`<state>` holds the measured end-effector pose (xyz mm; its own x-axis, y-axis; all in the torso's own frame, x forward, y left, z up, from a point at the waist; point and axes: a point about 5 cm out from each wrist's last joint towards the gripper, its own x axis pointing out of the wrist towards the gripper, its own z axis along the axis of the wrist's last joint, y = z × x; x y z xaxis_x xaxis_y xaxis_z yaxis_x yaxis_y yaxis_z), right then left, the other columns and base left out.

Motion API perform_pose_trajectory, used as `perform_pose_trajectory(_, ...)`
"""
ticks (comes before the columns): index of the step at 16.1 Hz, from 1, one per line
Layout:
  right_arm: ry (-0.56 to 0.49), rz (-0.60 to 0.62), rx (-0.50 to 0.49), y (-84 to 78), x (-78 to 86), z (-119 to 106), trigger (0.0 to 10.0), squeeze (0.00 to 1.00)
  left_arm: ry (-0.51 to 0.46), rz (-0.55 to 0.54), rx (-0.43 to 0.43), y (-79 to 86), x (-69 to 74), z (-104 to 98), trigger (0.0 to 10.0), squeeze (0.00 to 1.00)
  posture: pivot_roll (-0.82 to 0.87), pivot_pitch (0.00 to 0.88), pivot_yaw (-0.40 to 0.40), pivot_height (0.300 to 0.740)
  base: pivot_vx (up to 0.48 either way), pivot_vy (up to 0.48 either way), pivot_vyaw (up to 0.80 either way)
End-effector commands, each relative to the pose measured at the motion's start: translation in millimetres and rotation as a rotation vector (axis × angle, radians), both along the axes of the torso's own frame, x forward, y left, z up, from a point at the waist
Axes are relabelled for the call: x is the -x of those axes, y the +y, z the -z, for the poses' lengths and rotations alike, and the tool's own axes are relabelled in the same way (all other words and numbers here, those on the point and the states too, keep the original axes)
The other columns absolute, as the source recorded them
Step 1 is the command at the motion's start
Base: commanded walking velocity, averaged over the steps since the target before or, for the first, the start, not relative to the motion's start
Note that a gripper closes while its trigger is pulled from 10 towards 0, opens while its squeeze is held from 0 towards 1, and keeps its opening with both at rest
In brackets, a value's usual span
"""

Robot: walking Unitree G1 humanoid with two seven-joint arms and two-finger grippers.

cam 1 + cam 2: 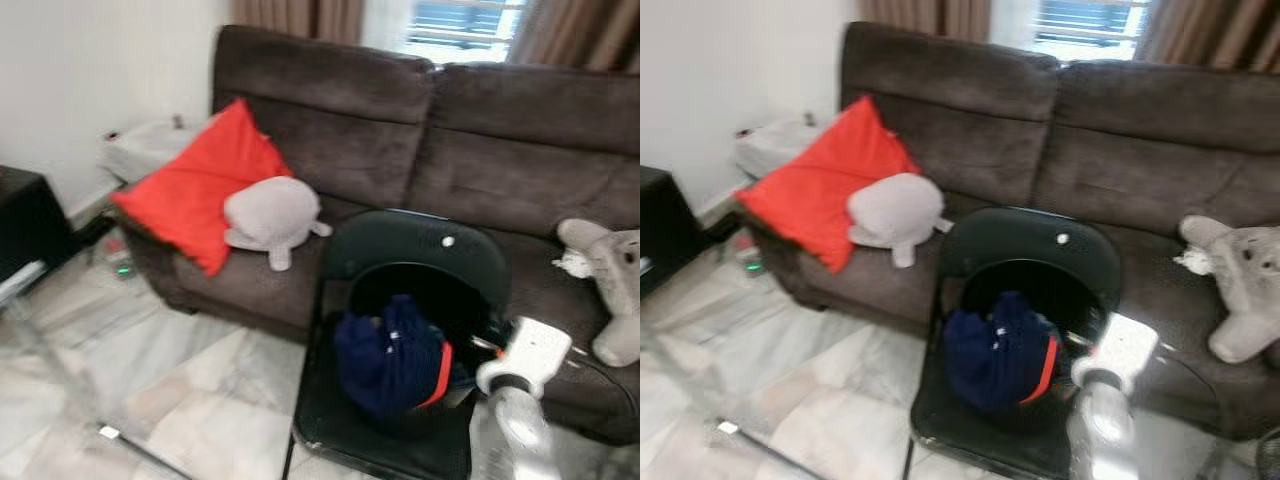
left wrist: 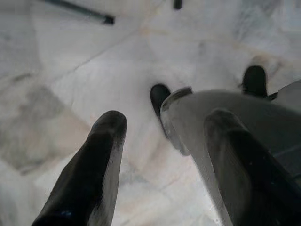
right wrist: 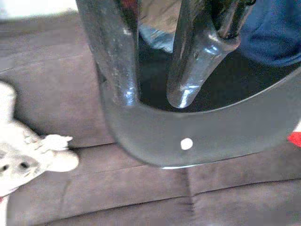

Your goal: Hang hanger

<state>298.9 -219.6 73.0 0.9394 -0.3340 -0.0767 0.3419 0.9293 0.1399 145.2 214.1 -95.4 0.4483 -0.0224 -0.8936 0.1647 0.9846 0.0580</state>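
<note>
A navy garment with red trim (image 1: 392, 355) lies bunched on the seat of a black chair (image 1: 415, 250) that stands in front of the brown sofa (image 1: 500, 150). I cannot make out a hanger in it. My right arm reaches in from the lower right. Its white wrist (image 1: 525, 355) is just right of the garment. In the right wrist view my right gripper (image 3: 155, 99) is open, its fingers (image 3: 115, 70) pointing over the chair's curved backrest (image 3: 188, 136), with the garment (image 3: 277, 33) off to one side. My left gripper (image 2: 167, 120) hangs open above the marble floor.
On the sofa lie a red cushion (image 1: 205, 185), a grey plush (image 1: 272, 215) and, at the right, another grey plush toy (image 1: 615, 290). A black cabinet (image 1: 25, 220) stands at the left wall. Marble floor (image 1: 150, 370) spreads left of the chair. My own legs (image 2: 225, 122) appear under the left gripper.
</note>
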Motion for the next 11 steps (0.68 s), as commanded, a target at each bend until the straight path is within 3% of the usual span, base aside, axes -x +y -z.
perform_pose_trajectory(1,-0.027,-0.015,-0.005,6.6,-4.1,-7.9,10.0,0.0,0.024,0.011,-0.013,3.8,6.7,1.8,10.0,0.0,-0.04,0.0,-0.032,0.74,0.277,0.0,0.0)
perform_pose_trajectory(4,-0.03,-0.001,0.046,3.2,-1.7,-13.5,10.0,0.0,0.022,0.011,-0.011,2.8,6.0,1.7,10.0,0.0,-0.04,0.0,-0.039,0.74,0.175,0.0,0.0)
perform_pose_trajectory(11,-0.034,0.02,0.025,-1.1,5.3,-16.9,10.0,0.0,0.024,0.01,-0.014,2.5,4.8,1.5,10.0,0.0,-0.05,0.0,-0.044,0.74,0.0,0.0,0.0)
